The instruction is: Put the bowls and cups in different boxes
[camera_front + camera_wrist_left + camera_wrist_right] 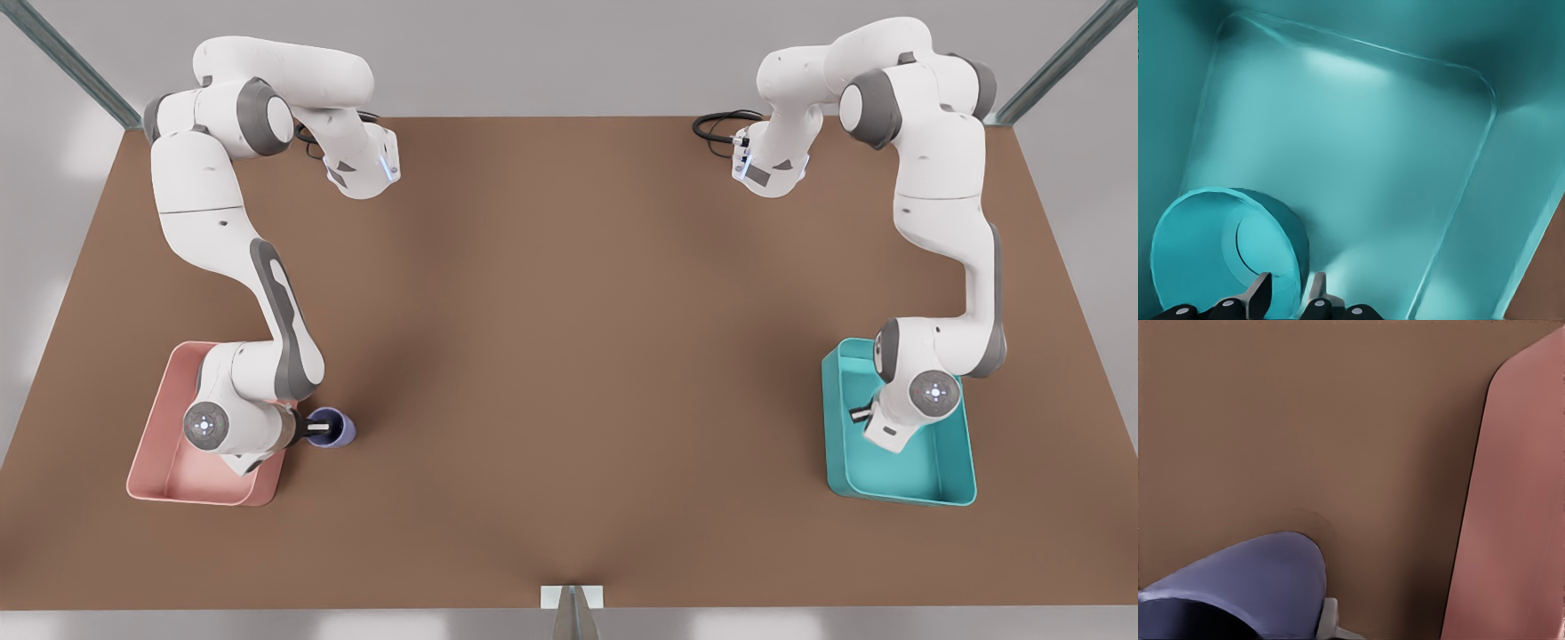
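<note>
The purple cup (332, 428) is seen near the counter's (569, 356) front edge, just beside the pink box (160, 458) on the side toward the counter's middle, over bare counter and outside the box. It is grasped at its rim by the right gripper (320, 428), one finger (1328, 621) pressed against its outer wall. At the front view's right, the left gripper (859, 415) is lowered inside the teal box (898, 487). The teal bowl (1225, 250) stands on the box floor with its rim between the open fingers (1259, 295).
</note>
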